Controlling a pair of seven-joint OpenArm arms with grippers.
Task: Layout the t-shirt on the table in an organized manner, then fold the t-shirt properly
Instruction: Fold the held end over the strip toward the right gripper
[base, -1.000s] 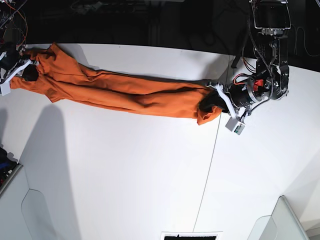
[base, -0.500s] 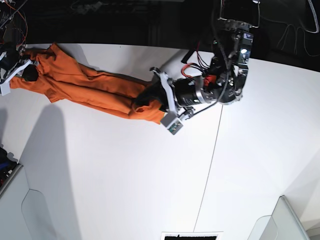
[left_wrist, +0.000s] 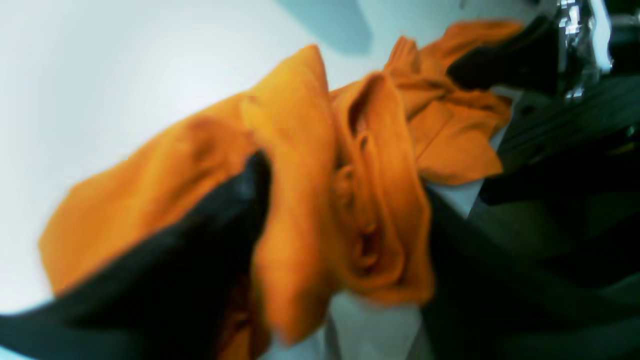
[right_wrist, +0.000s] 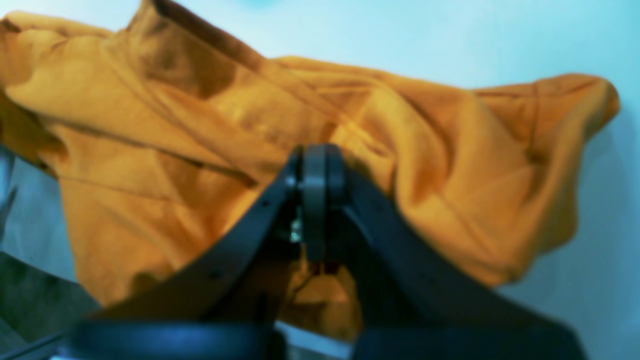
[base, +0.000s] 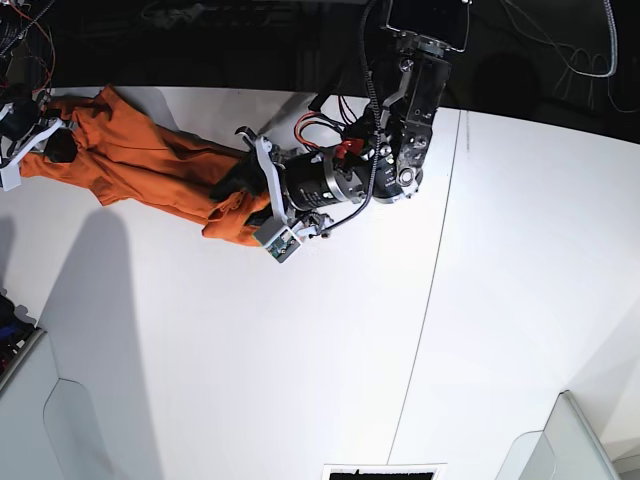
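My read: layout far from done, folding not begun. Bright orange soft fabric t-shirt is held up bunched between grippers above left part of large white tabletop, not spread flat.

Left gripper at shirt's near end; left wrist view shows black fingers parted around cloth, grasp uncertain.

Right gripper clenched on t-shirt; only right wrist view shows that, base view shows it small at far-left edge.

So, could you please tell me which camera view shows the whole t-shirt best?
The base view: the t-shirt hangs bunched above the table from end to end, both arms at its ends. The left wrist view gives only blurred folds around a dark finger; the right wrist view shows one bunched end behind shut jaws.
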